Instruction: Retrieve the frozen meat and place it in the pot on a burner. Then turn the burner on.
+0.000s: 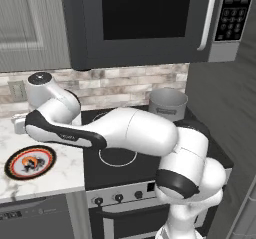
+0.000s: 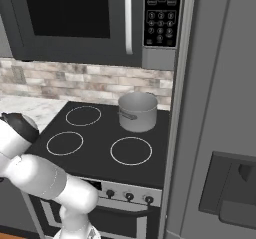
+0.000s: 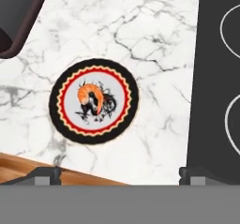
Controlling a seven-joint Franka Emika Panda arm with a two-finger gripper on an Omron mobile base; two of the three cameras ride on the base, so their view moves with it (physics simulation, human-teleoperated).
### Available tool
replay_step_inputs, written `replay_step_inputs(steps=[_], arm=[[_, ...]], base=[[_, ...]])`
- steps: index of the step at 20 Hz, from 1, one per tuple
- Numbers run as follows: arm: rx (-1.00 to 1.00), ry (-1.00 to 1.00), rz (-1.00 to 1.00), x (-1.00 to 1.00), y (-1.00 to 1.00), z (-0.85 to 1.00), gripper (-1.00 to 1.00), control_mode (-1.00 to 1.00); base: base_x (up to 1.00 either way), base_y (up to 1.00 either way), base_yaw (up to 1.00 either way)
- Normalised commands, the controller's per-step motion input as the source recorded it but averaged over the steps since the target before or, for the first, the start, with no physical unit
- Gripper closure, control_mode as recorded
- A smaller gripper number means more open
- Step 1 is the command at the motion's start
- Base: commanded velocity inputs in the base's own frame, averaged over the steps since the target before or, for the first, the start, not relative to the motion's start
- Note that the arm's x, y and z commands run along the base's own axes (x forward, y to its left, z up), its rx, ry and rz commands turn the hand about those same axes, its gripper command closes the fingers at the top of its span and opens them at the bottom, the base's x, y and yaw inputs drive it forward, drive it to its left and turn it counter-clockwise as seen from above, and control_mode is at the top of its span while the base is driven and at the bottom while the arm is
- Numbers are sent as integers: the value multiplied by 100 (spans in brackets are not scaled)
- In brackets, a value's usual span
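Observation:
The frozen meat (image 3: pixel 89 95), a small orange-tan lump, lies on a round black-and-red rimmed plate (image 3: pixel 123 80) on the white marble counter. From the left base view the meat (image 1: pixel 31 161) and plate (image 1: pixel 12 167) sit left of the stove. My gripper (image 3: pixel 121 176) hovers above the plate, open wide, with nothing between its fingertips (image 3: pixel 45 175). The grey metal pot (image 1: pixel 168 103) (image 2: pixel 138 111) stands upright on the back right burner with its small handle toward the front left. My arm reaches left across the stove toward the counter.
A dark rounded appliance (image 3: pixel 16 17) stands on the counter beyond the plate. The black stove top (image 2: pixel 100 133) has free burner rings, and its knobs (image 2: pixel 129 196) line the front panel. A microwave (image 1: pixel 145 13) hangs overhead. A grey fridge (image 2: pixel 225 133) flanks the stove's right.

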Motion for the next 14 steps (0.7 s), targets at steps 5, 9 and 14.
replay_step_inputs(steps=[5,9,14], arm=[[0,1,0,10,24,-24,-100,-100],[2,0,2,13,39,-16,-100,-100],[0,0,1,14,33,-7,-100,-100]], base=[[0,0,0],[0,0,0],[0,0,0]])
